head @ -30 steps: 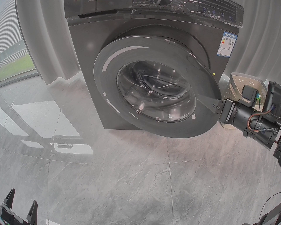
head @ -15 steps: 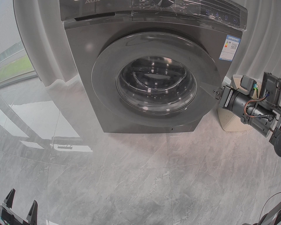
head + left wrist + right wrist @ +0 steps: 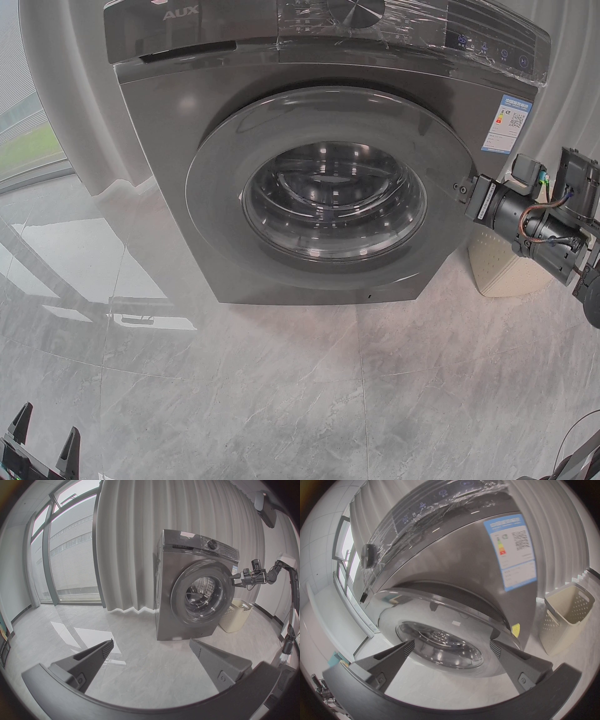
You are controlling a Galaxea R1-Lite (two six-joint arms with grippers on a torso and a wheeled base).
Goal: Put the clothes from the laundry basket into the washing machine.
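Observation:
The dark grey washing machine [image 3: 187, 106] stands ahead, its round glass door [image 3: 215, 187] swung almost flat against the front. In the right wrist view a dark gap remains between door [image 3: 393, 605] and front panel. My right gripper [image 3: 464, 187] is at the door's right edge, open, holding nothing [image 3: 451, 642]. The beige laundry basket [image 3: 506, 275] stands on the floor right of the machine; the part of its inside [image 3: 568, 611] that I see holds no clothes. My left gripper [image 3: 44, 437] hangs low at the near left, open and empty [image 3: 151, 642].
White curtains [image 3: 125, 542] hang behind and beside the machine, with large windows [image 3: 72, 552] to the left. Glossy grey floor tiles [image 3: 281, 387] stretch in front of the machine. The right arm [image 3: 537, 228] reaches across above the basket.
The door has swung from well open to nearly against the machine, and my right gripper has moved with its edge. The head view has shifted. The left gripper has moved along with my body.

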